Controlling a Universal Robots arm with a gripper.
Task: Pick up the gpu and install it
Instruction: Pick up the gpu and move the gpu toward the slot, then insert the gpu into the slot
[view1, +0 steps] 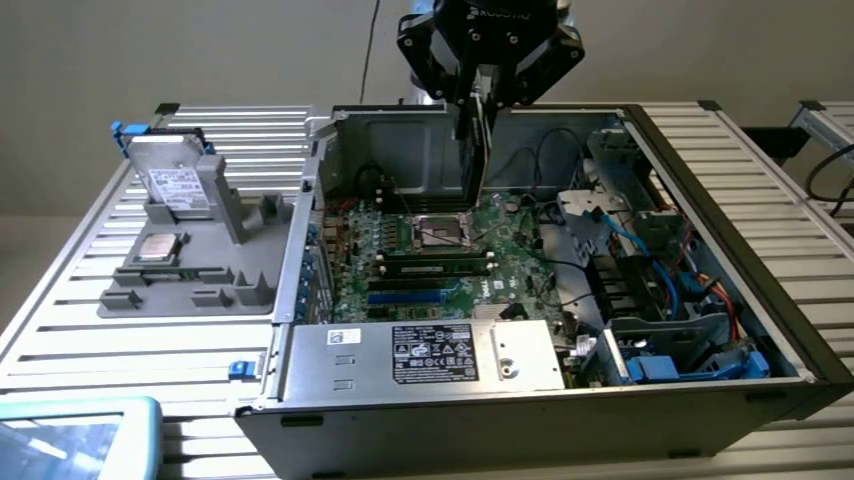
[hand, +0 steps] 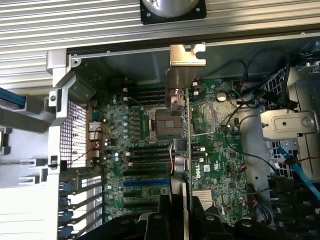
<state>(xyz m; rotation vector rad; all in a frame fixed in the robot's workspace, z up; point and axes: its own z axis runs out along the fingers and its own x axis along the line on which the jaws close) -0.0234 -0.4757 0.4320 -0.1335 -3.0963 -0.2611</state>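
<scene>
The scene is lit softly and evenly from overhead. In the exterior view the ribbed tabletop (view1: 67, 310) is rendered bright, with a pale sheen on its slats, while the inside of the open computer case (view1: 534, 435) is left dimmer. White glare is thrown back from a glossy panel (view1: 47, 440) in the near corner. In the wrist view light is caught by the silver bracket of the gpu (hand: 187, 62), and the claw (hand: 181, 205) clamped on it is seen almost black.

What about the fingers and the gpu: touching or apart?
Touching. In the wrist view the gpu, seen edge-on, runs between the fingers, which close on both its faces. In the exterior view it hangs from the gripper.
</scene>
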